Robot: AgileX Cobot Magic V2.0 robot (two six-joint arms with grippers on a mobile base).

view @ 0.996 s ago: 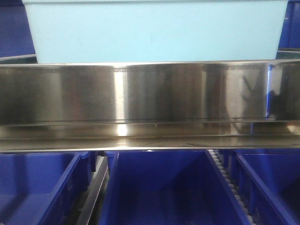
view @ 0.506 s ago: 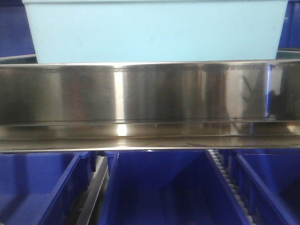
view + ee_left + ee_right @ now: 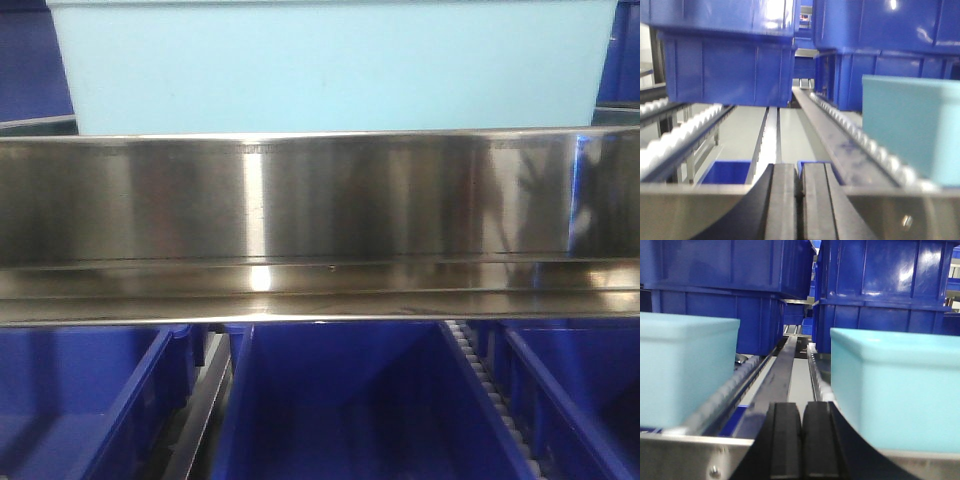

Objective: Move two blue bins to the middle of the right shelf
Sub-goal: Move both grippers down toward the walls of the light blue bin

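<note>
The two pale blue bins stand on the steel shelf [image 3: 320, 200], behind its wide shiny front rail. In the right wrist view the left bin [image 3: 685, 370] is near the left side of the shelf and the right bin [image 3: 897, 390] near the right side. They are apart, with a roller track [image 3: 790, 370] between them. The front view shows one pale bin just behind the front edge, but I cannot tell which one it is.

The left gripper [image 3: 800, 200] has its two fingers pressed together with nothing between them. The right gripper [image 3: 801, 440] is the same. Both hang just before the front edge of the shelf and touch no bin. Dark blue bins [image 3: 730, 270] sit further back on the same shelf, and others on the level below.

I judge the bins to be stiff moulded plastic, not fragile. Their walls are smooth and a little tapered, so fingers may slip on them. The inside is hidden, so the weight is unknown; if they are empty, they should be light. Each is far too wide for one gripper to span. A good hold is probably the top rim, one gripper at each end. On the rollers a bin should slide easily, so a flat push against the front wall, near its middle, may also work.
</note>
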